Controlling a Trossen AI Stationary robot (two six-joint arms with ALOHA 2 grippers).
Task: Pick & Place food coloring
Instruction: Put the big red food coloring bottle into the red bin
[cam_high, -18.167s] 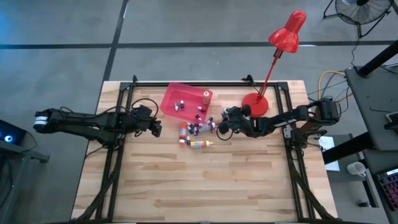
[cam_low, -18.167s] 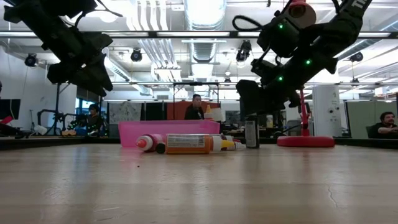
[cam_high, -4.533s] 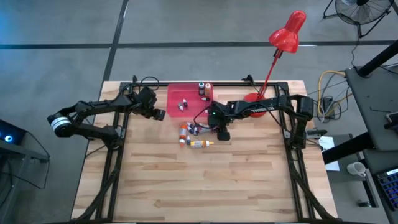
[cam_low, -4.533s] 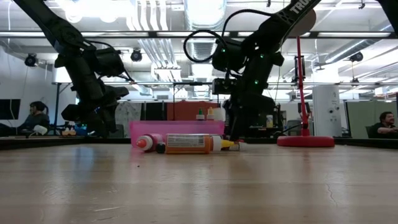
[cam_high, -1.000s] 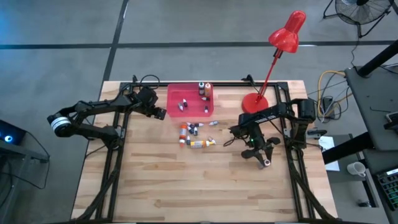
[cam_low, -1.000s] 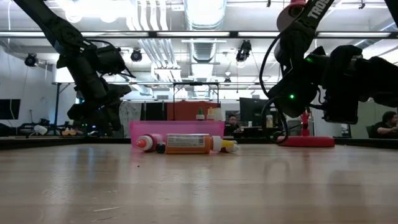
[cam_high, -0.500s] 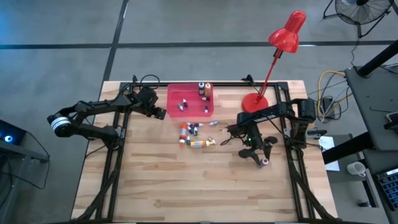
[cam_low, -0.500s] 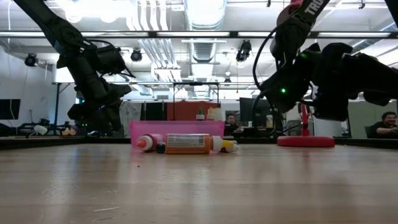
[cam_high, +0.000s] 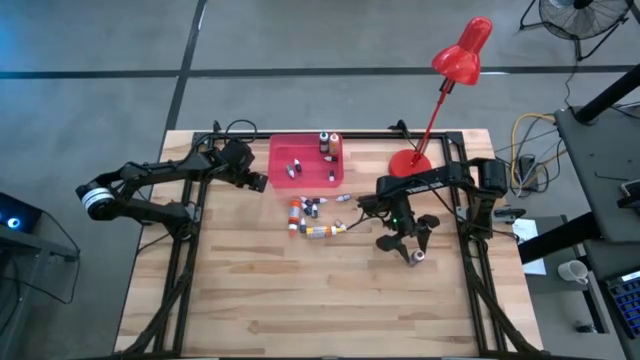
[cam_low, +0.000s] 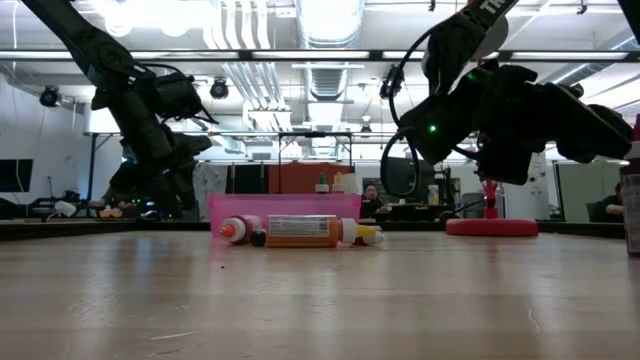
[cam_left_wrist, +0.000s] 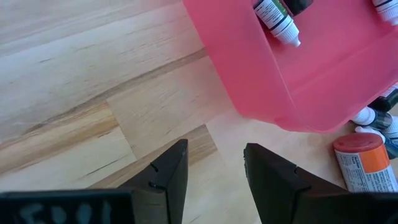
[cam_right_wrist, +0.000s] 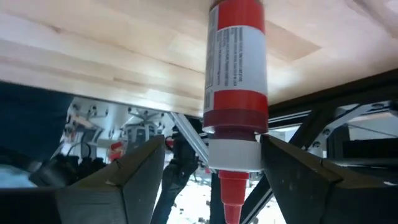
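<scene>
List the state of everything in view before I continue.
Left gripper: open, empty, beside the tray.
Right gripper: open, fingers either side of the red bottle.
Red bottle: between those fingers, gap on one side.
Pink tray: holds several bottles.
Loose bottles: lying on the table.

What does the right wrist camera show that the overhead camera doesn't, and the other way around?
Right wrist view only: the label on the red bottle, upright between the right hand's open fingers, gap on one side.
High view only: the pink tray, loose bottles beside it, the red lamp, and the left hand by the tray.
Both: the right hand, the red bottle and the wooden table.
</scene>
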